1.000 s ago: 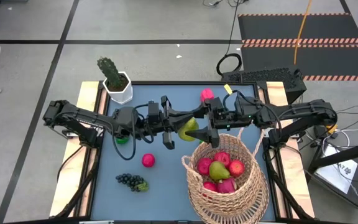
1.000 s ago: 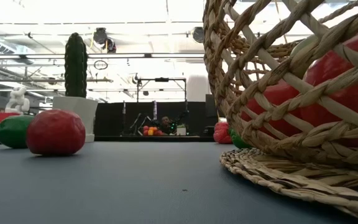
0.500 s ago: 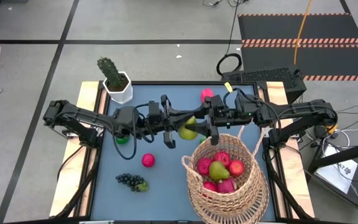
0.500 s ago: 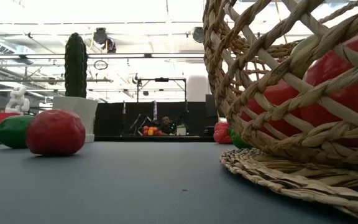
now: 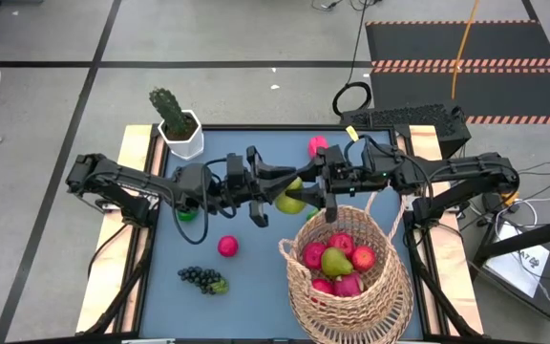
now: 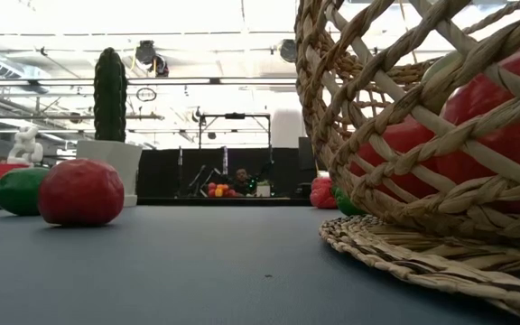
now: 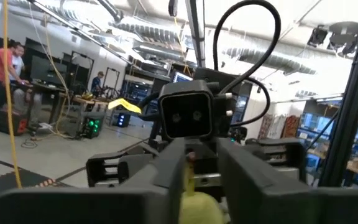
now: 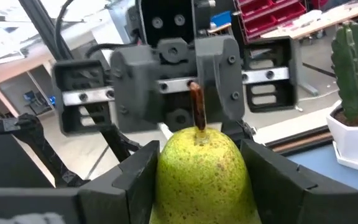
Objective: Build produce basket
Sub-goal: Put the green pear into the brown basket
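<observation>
A yellow-green pear [image 5: 289, 198] hangs in the air above the table's middle, between my two grippers. My left gripper [image 5: 277, 188] reaches it from the table's left and is opening to let go of it. My right gripper [image 5: 311, 196] reaches it from the right, and its fingers close round the pear [image 8: 201, 171]. The woven basket [image 5: 347, 282] stands on the table just near of the grippers. It holds several red apples and a pear. A red apple [image 5: 227, 246], a grape bunch [image 5: 201, 278], a green lime [image 5: 188, 214] and a pink fruit [image 5: 318, 145] lie on the table. My left gripper has the pear's stem between its two parted fingers [image 7: 169, 177], coming level from the table's left. The pear [image 7: 194, 205] is lifted clear, stem up. My right gripper has the pear's wide body [image 8: 166, 180] between its two fingers [image 8: 135, 180], coming level from the table's right. Both fingers lie against the pear's sides. The pear stands upright, its stem [image 8: 196, 106] up, clear of the table.
A white pot with a green cactus [image 5: 179, 124] stands at the far left corner. The basket's arched handle [image 5: 337, 212] rises right below the right gripper. In the low view the basket wall [image 6: 422, 135] fills the right and the red apple [image 6: 81, 191] lies left.
My right gripper has stayed at the pear, and its fingers have closed in round it. The pear and my left gripper have stayed where they were.
</observation>
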